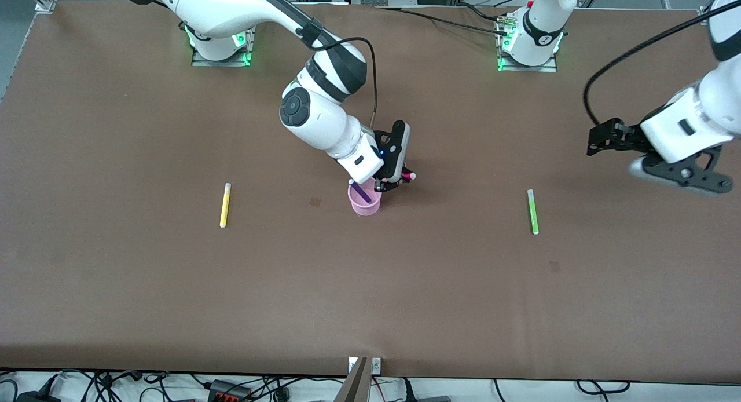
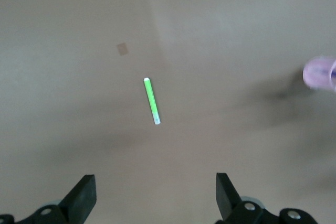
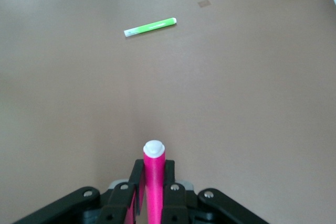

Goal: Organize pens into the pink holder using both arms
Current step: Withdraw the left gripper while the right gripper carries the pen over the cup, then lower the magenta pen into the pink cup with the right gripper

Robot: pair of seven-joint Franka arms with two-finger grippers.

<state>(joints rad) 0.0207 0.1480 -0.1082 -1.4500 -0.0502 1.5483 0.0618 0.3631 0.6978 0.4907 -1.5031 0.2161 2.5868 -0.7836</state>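
My right gripper hangs just beside the pink holder, at its rim on the side toward the left arm's end of the table, with the magenta pen pinched between its fingers. The pen's whitish tip pokes out past the fingertips, away from the cup. The holder stands upright near the middle of the table and already has the purple pen leaning inside it.

The yellow pen lies flat toward the right arm's end of the table, well apart from the holder. The light green pen lies flat toward the left arm's end, also well apart from the cup. Bare brown tabletop surrounds both pens and the holder on every side, and the table's edges are distant from all three.

My left gripper moves through the air over bare table near the left arm's end, its fingers spread wide with nothing between them. In the left wrist view the light green pen sits on the table ahead of those fingers.
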